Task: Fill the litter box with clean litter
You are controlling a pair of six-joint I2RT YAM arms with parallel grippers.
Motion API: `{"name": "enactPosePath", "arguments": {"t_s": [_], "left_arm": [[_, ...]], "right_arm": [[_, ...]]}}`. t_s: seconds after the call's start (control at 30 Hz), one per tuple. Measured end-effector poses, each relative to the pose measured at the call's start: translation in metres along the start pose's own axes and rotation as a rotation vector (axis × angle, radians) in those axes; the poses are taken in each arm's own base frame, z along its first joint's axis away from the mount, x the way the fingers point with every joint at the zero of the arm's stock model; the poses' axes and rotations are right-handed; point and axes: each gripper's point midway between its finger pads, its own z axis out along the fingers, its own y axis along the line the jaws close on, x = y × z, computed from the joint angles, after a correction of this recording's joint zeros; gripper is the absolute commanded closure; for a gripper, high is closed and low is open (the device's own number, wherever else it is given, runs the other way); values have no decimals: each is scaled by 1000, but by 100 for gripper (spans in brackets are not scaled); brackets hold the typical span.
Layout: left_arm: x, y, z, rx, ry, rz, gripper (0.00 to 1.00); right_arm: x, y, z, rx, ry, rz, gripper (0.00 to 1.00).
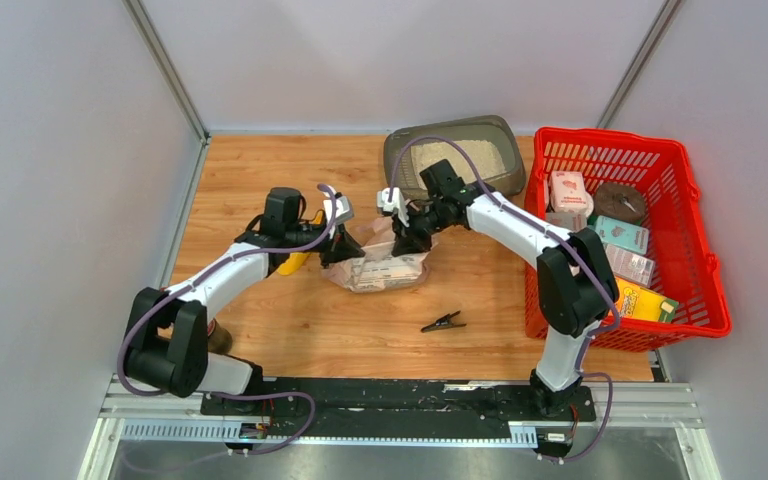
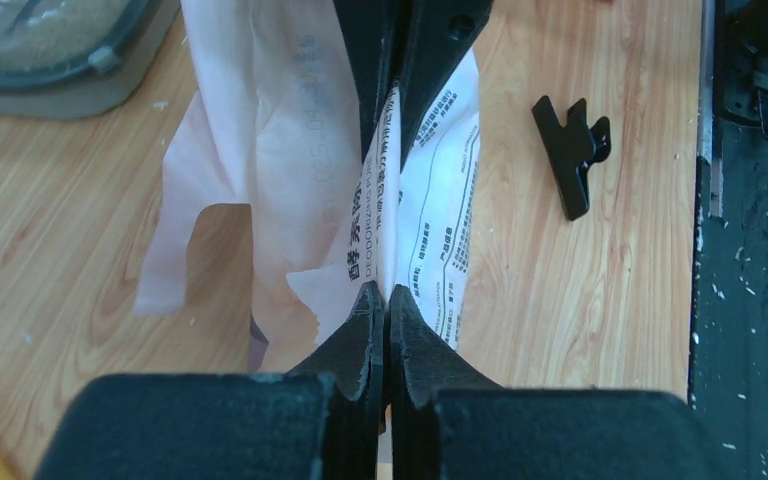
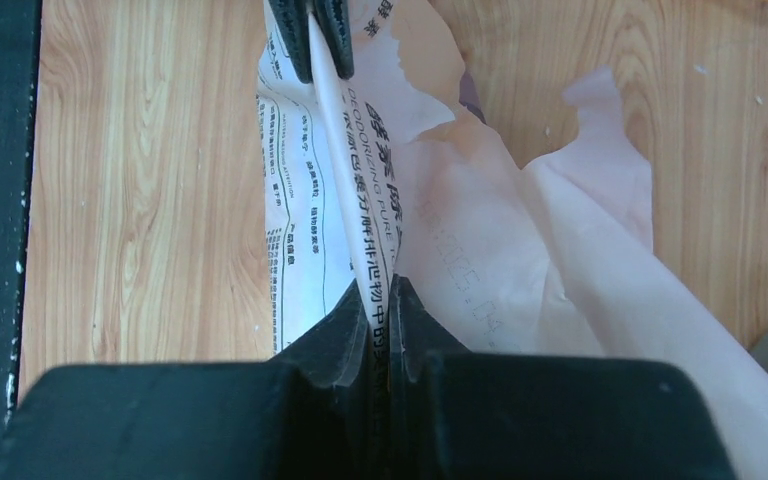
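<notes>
L gripper (image 2: 388, 292) pinches bag (image 2: 435, 200); only top cam shows basket (image 1: 610, 152).

You have a light wooden tabletop (image 1: 260, 180) boxed in on three sides by plain pale grey walls (image 1: 60, 150), with slim metal posts (image 1: 165, 70) in the two far corners. A black-and-silver metal rail (image 1: 400, 400) runs along its near edge. The light is soft and even.
</notes>
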Motion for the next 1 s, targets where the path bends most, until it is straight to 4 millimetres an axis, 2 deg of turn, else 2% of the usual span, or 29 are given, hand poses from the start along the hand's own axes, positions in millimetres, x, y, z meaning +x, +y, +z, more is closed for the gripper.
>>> {"name": "enactPosePath", "arguments": {"t_s": [0.07, 0.1, 0.2, 0.27, 0.37, 0.53, 0.63, 0.67, 0.77, 1.0], "left_arm": [[-3, 0, 9, 13, -11, 13, 100], [-5, 1, 14, 20, -18, 15, 100], [-7, 4, 22, 27, -25, -11, 100], [-8, 5, 25, 26, -29, -26, 100], [-10, 8, 26, 20, -33, -43, 100], [-10, 8, 28, 21, -35, -67, 100], [-11, 8, 28, 20, -36, -77, 100], [-11, 9, 28, 18, -36, -77, 100], [-10, 9, 29, 18, -33, -83, 100], [-10, 9, 29, 20, -21, -89, 100]], "right_arm": [[6, -3, -9, 0, 12, 11, 80], [9, -4, -13, 2, 17, 15, 64], [15, -11, -23, 18, 27, 21, 43], [15, -13, -25, 23, 25, 33, 38], [11, -15, -23, 32, 14, 33, 36], [-10, -9, -3, 18, -25, -2, 38], [-15, -6, 10, 3, -40, -13, 46], [-16, -5, 13, -2, -39, -14, 53], [-13, -7, 19, -5, -36, -18, 63], [-8, -11, 15, 0, -34, -25, 68]]}}
